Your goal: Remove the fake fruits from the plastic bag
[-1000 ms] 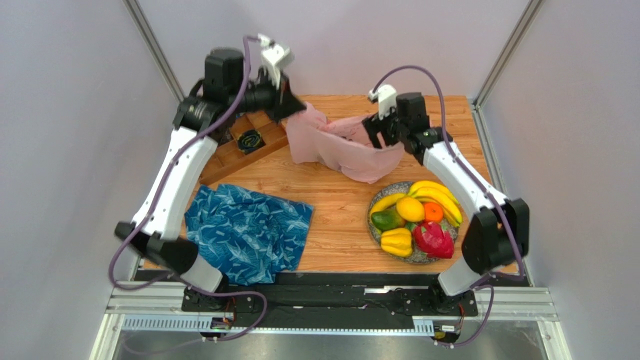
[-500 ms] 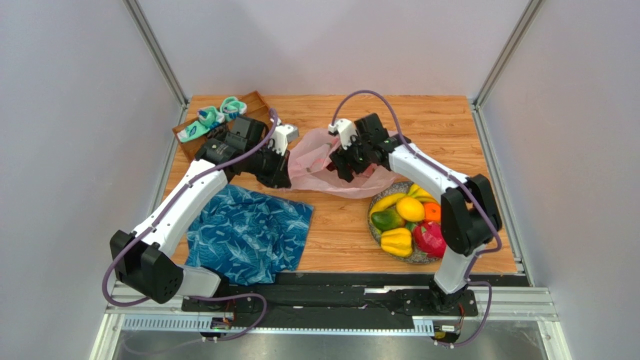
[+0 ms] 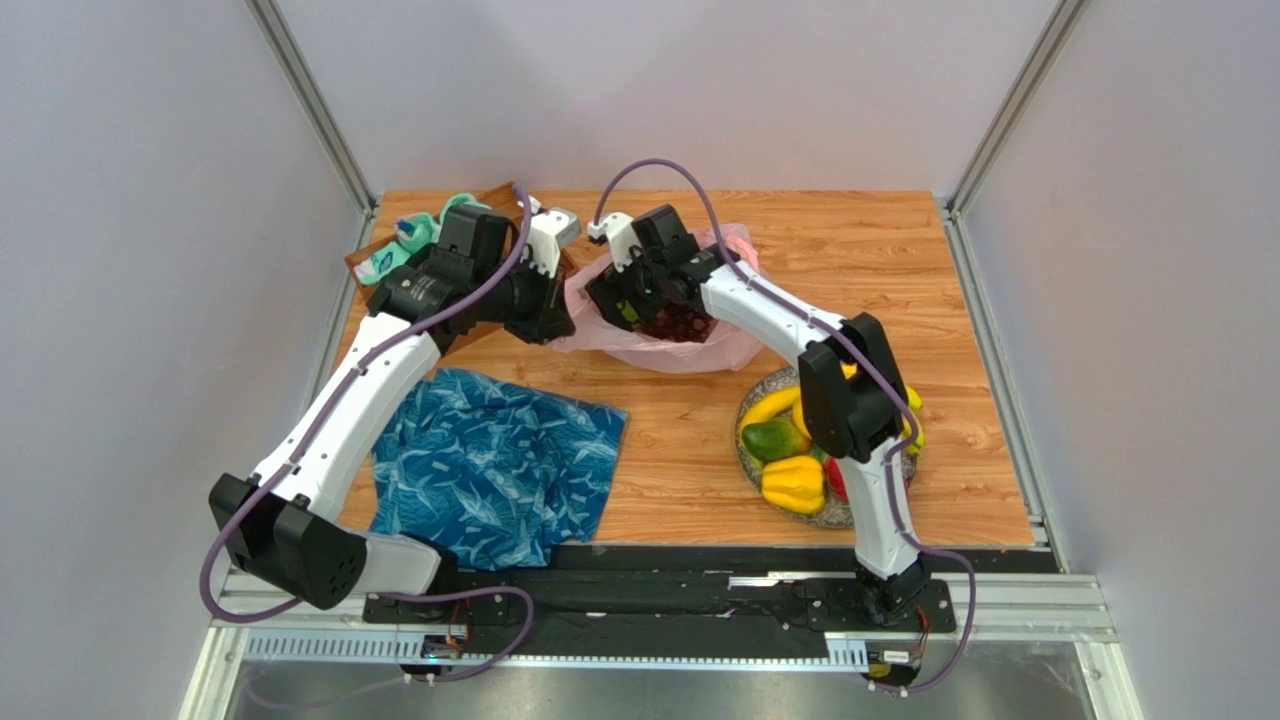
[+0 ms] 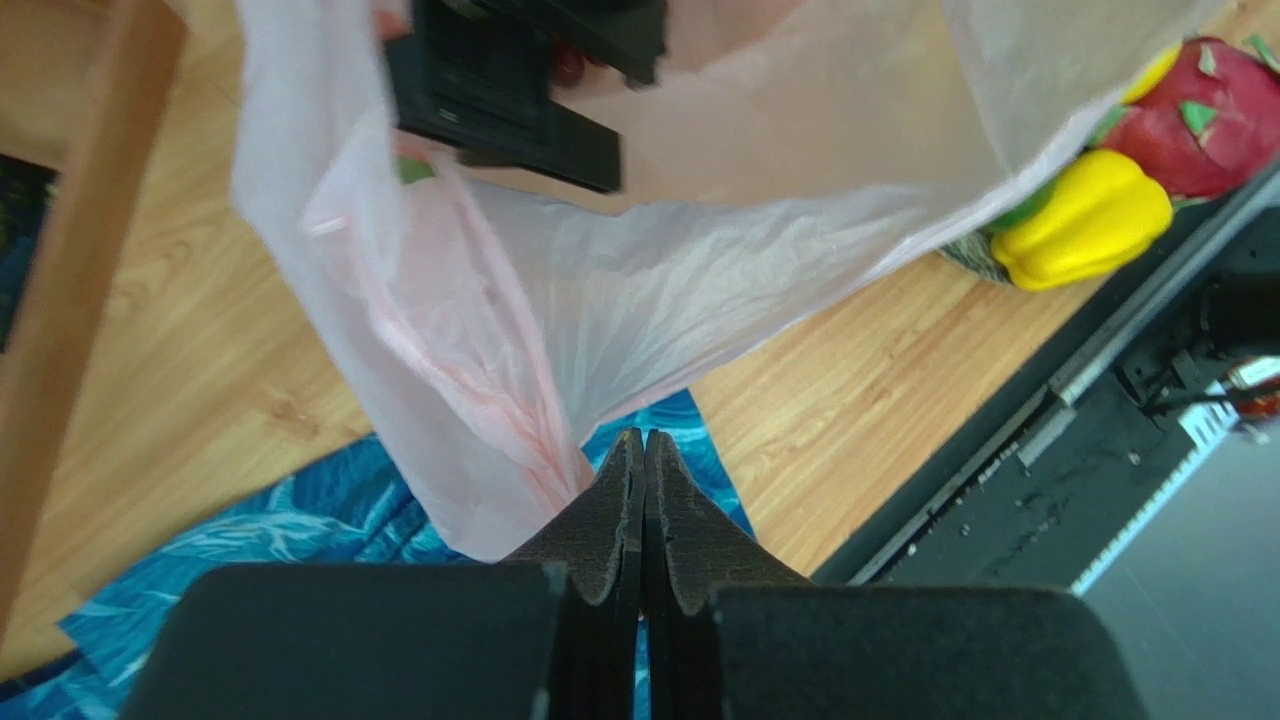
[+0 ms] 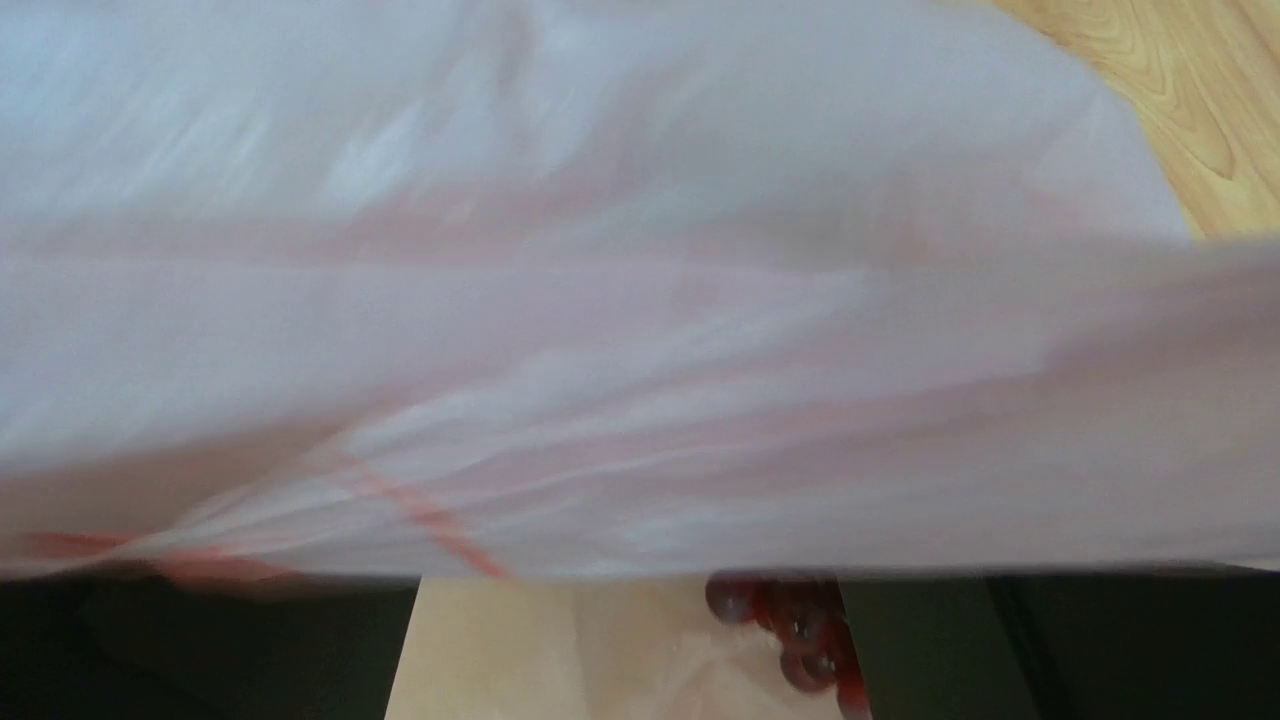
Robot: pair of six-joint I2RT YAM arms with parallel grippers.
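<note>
The pale-pink plastic bag (image 3: 709,348) lies at mid-table, its mouth held up. My left gripper (image 3: 553,315) is shut on the bag's left edge; in the left wrist view the jaws (image 4: 643,450) are pressed together with the bag's fold (image 4: 496,405) gathered at them. My right gripper (image 3: 649,308) reaches into the bag. In the right wrist view it (image 5: 631,608) is open, the bag film (image 5: 631,330) draped over it, and dark red-purple grapes (image 5: 789,630) lie by its right finger. The grapes (image 3: 685,320) show inside the bag from above. A yellow pepper (image 3: 792,483), a green fruit (image 3: 774,438) and bananas (image 3: 771,405) sit on the plate (image 3: 751,465).
A blue leaf-patterned cloth (image 3: 496,465) lies at the front left, just below the left gripper. A wooden tray (image 3: 376,267) with teal items stands at the back left corner. My right forearm crosses over the plate. The pepper (image 4: 1082,218) and dragon fruit (image 4: 1217,98) show in the left wrist view.
Both arms came down from the lifted, stretched bag. The left gripper lowered its edge toward the table. The right gripper moved left into the bag's mouth, next to the grapes.
</note>
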